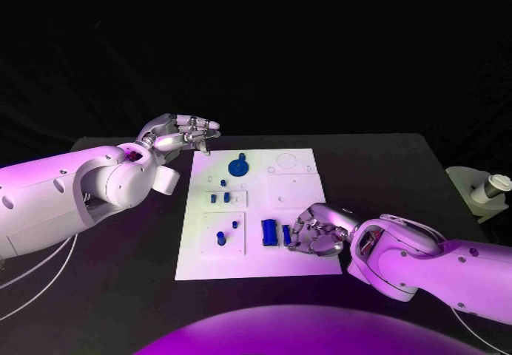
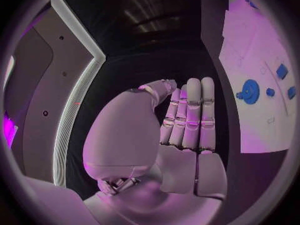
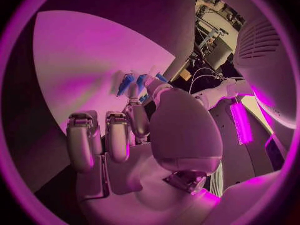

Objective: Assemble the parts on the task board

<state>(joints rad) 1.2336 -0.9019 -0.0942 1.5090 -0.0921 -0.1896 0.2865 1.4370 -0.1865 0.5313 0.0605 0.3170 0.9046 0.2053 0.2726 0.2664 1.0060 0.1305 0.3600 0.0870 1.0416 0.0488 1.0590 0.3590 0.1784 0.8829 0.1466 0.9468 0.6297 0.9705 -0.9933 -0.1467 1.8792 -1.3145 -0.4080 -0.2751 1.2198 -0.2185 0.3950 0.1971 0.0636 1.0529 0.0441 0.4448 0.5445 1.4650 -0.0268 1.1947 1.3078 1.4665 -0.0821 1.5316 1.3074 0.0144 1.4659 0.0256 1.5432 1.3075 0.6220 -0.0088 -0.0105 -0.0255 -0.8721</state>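
— Where does the right hand [image 1: 317,231] sit?
— Over the task board [image 1: 299,262] near its right edge, its fingertips pinching a blue part [image 1: 286,235]; a larger blue block [image 1: 269,231] lies just beside them.
— And the left hand [image 1: 183,134]?
— Off the board's far left corner, above bare table [image 1: 384,159], fingers straight and together, holding nothing. A blue gear [image 1: 238,166] lies on the board close to its fingertips.
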